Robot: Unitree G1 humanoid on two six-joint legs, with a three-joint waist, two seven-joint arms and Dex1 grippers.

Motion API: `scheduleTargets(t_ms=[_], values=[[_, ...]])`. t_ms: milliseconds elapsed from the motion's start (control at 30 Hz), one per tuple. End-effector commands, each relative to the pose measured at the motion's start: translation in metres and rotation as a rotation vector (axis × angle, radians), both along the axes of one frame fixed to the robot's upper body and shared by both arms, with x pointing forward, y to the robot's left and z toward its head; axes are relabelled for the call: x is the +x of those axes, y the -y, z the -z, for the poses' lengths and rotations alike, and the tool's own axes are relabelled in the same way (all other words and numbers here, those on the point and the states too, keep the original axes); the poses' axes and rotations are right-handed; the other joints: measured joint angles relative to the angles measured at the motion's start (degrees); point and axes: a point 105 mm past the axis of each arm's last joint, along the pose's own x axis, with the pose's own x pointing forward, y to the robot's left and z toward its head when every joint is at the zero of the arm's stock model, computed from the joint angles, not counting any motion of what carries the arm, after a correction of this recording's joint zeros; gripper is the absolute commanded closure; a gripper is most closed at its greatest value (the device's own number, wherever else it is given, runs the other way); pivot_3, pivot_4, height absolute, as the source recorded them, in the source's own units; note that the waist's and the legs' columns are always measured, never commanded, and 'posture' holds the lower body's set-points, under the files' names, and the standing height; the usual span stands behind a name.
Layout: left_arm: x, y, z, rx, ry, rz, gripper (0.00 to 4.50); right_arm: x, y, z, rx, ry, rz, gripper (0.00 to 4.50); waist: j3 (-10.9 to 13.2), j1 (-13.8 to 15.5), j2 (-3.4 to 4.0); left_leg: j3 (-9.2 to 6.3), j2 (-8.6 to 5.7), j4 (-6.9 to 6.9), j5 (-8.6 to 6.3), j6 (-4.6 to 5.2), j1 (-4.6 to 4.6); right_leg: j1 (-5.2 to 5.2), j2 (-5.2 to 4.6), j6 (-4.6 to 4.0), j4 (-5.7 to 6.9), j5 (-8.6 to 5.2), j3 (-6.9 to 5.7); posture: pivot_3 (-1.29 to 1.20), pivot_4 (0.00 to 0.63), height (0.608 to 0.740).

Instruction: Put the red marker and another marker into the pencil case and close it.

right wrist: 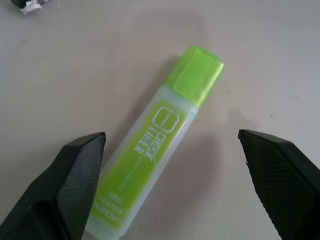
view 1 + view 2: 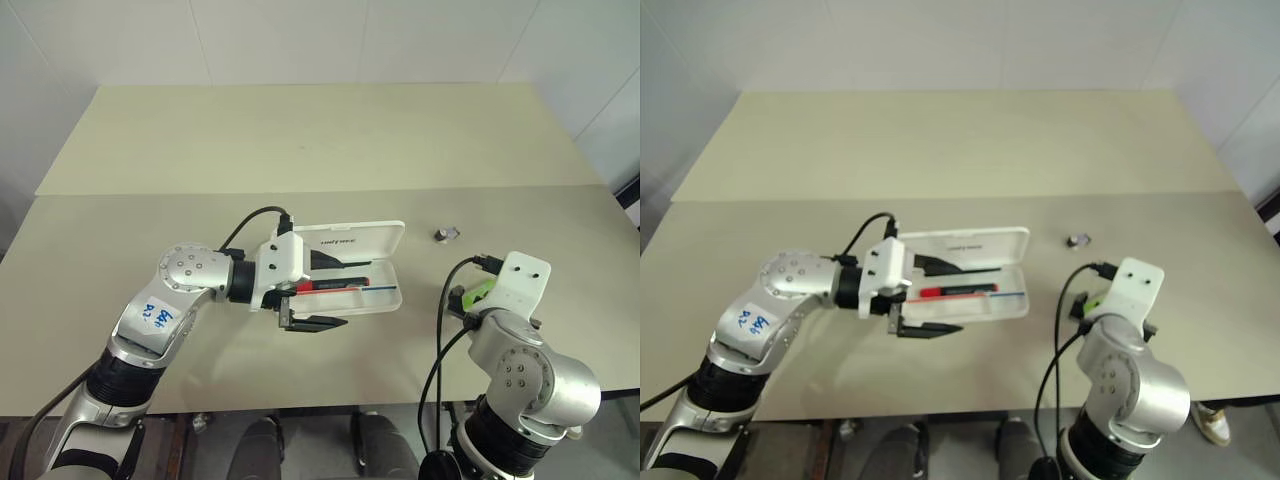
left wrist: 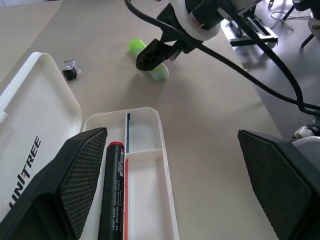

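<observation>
I have the pencil case (image 2: pixel 375 285) lying open mid-table, lid folded back toward twelve o'clock so the tray takes markers from above. My left gripper (image 2: pixel 318 292) hovers over its nine o'clock end, jaws wide and empty; the red marker (image 2: pixel 958 292) already lies inside. At four o'clock from the case, my right gripper (image 1: pixel 172 185) straddles the green highlighter (image 1: pixel 155 145), spread wide, not yet touching.

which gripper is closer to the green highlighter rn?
Right. The right gripper hangs open directly over the green highlighter, fingers either side. The left gripper is open at the pencil case, well away.
</observation>
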Motion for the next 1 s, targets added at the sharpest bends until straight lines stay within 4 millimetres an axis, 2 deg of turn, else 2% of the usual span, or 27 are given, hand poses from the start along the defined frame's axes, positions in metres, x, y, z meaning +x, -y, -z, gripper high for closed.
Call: scheduleTargets(t_ms=[33,200,267,333,567,767,900,1000], values=[[-0.005,0.001,-0.012,-0.019,0.042,0.013,0.02,0.002,-0.05,0.015,0.252,-0.005,-0.035,0.0,0.0,0.0,0.0,0.0,0.0,0.0,0.0,0.0,0.0,0.0,0.0,0.0,0.0,0.0,0.0,0.0,0.15,0.74],[-0.005,0.001,-0.013,-0.016,0.047,0.01,0.02,0.003,-0.056,0.019,0.27,-0.017,-0.042,0.0,0.0,0.0,0.0,0.0,0.0,-0.01,0.0,0.0,0.0,0.0,0.0,0.0,-0.01,0.0,0.0,0.0,0.15,0.74],[-0.005,0.002,-0.014,-0.019,0.05,0.009,0.0,0.003,-0.057,0.02,0.272,-0.02,-0.043,0.39,0.0,0.0,0.0,0.0,0.0,-0.01,0.0,0.0,0.0,0.0,0.0,0.0,0.0,0.0,0.0,0.0,0.15,0.74],[-0.005,0.002,-0.014,-0.021,0.052,0.009,0.0,0.005,-0.057,0.02,0.267,-0.018,-0.043,0.95,0.0,0.0,0.0,0.0,0.0,-0.01,0.0,0.0,0.0,0.0,0.0,0.0,0.0,0.0,0.0,0.0,0.15,0.74],[-0.003,0.001,-0.015,-0.021,0.059,0.005,0.0,0.006,-0.05,0.019,0.259,-0.019,-0.024,3.42,0.0,0.0,0.0,0.0,0.0,-0.01,0.0,0.0,0.0,0.0,0.0,0.0,-0.01,0.0,0.0,0.0,0.15,0.74],[0.002,0.002,-0.016,-0.023,0.065,0.008,0.0,0.008,-0.041,0.015,0.239,-0.01,-0.026,3.42,0.0,0.1,0.0,0.0,0.0,-0.01,0.0,0.0,0.0,0.0,0.0,0.0,-0.01,0.0,0.0,0.0,0.15,0.74],[0.007,0.002,-0.013,-0.025,0.067,0.012,0.0,0.023,-0.009,-0.003,0.135,0.064,-0.093,3.42,0.0,-0.1,-0.01,0.02,0.0,0.04,0.01,-0.01,0.01,0.03,0.0,0.03,0.0,0.02,0.01,0.0,0.15,0.74],[0.008,-0.003,-0.009,-0.016,0.068,0.013,0.0,0.033,0.001,-0.016,0.073,0.103,-0.145,3.42,0.0,-0.6,0.0,0.14,0.02,0.04,0.02,-0.01,0.1,0.03,0.01,0.05,0.03,0.06,0.09,0.0,0.15,0.74]])
